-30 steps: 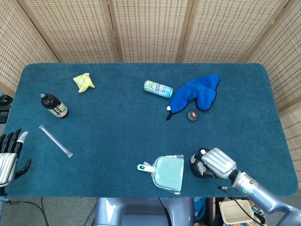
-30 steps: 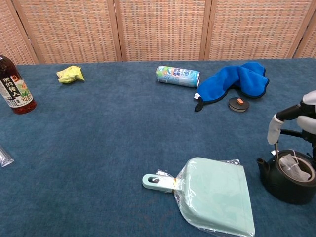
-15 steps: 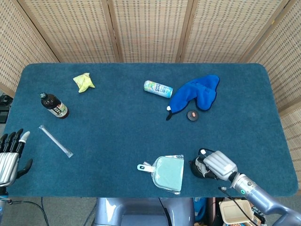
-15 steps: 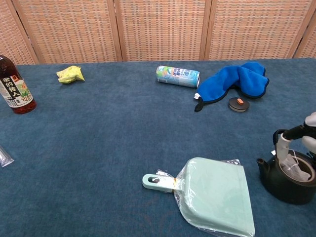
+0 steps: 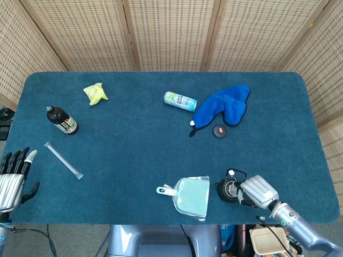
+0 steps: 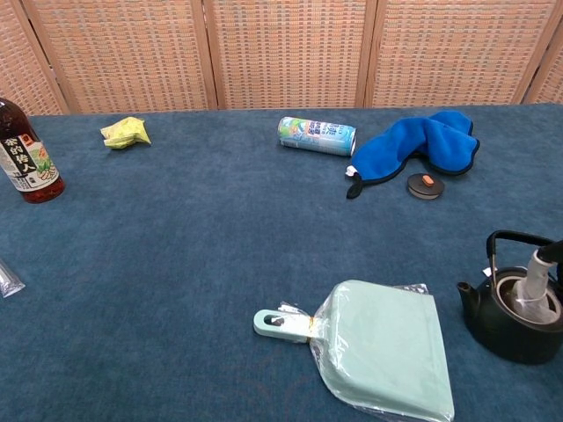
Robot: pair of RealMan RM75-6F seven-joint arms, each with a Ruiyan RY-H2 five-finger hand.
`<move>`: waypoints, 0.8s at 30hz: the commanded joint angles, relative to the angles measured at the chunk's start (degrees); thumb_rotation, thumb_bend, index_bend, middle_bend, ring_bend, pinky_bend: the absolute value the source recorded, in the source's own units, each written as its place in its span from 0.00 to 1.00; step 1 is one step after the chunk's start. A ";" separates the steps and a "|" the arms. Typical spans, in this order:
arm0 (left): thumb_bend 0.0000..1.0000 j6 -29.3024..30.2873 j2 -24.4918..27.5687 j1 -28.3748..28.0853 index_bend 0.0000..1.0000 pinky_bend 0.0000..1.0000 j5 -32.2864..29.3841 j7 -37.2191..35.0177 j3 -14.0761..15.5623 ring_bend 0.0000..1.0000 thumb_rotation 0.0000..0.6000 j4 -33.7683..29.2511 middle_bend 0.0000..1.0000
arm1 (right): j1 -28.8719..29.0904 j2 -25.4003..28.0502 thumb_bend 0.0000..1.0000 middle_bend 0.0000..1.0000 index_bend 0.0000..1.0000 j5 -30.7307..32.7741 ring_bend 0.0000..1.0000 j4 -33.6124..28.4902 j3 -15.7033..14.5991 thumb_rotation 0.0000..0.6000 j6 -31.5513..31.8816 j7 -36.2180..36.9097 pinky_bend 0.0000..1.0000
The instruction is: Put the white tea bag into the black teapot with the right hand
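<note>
Right robot hand [image 5: 259,191] | over black teapot [image 6: 514,316] | labels unreadable

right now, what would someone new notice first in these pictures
Probably the blue cloth heaped at the far right of the table, brightest thing there, with a can lying beside it. Next, the black teapot at the near right edge, lid off, the right hand against it with a finger reaching into its mouth. A pale green dustpan lies just left of it.
</note>
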 commanded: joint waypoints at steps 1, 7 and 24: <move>0.38 -0.01 -0.04 0.04 0.00 0.00 -0.02 -0.07 0.04 0.00 1.00 0.05 0.00 | -0.19 -0.24 1.00 1.00 0.36 0.16 1.00 0.21 -0.12 0.00 0.07 -0.15 1.00; 0.38 -0.03 -0.03 0.12 0.00 0.00 -0.11 -0.57 0.10 0.00 1.00 0.31 0.00 | -0.29 -1.60 1.00 1.00 0.36 0.60 1.00 0.98 -0.06 0.00 -0.19 -1.18 1.00; 0.38 -0.22 -0.28 0.27 0.00 0.00 -0.45 -1.68 0.12 0.00 1.00 1.21 0.00 | -0.34 -3.74 1.00 1.00 0.36 2.86 1.00 1.73 0.94 0.00 0.13 -6.12 1.00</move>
